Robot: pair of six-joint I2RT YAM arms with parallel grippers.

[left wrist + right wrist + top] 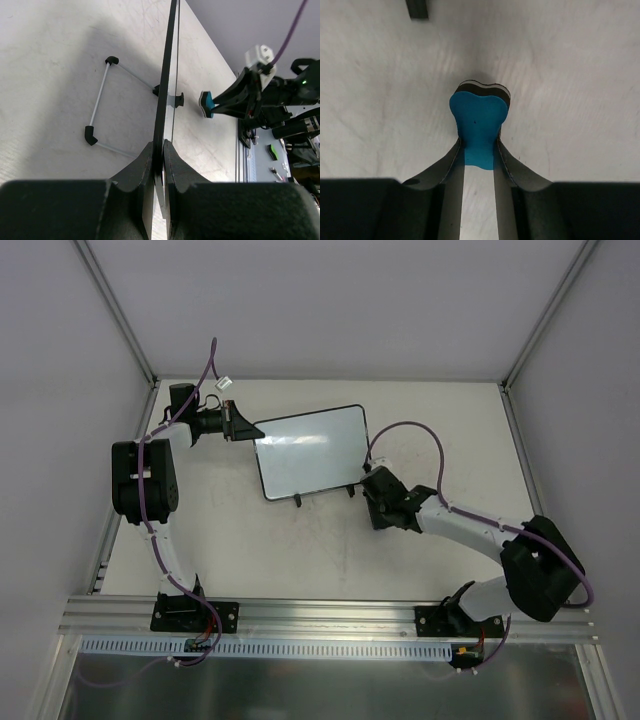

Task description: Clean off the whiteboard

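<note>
The whiteboard (310, 450), white with a thin black frame, lies at mid-table. Its face looks blank in the top view. My left gripper (243, 427) is shut on its left edge. The left wrist view shows the whiteboard (168, 75) edge-on, pinched between my left gripper (162, 150) jaws, with its wire stand and black feet (90, 135) to the left. My right gripper (372, 482) sits just off the board's near right corner, shut on the blue bone-shaped eraser (479, 117). The eraser (206, 104) hangs just above the table beside the board.
An aluminium rail (330, 615) runs along the table's near edge by both arm bases. Grey enclosure walls stand to the left, right and back. One black foot (417, 8) of the board shows just ahead of the eraser.
</note>
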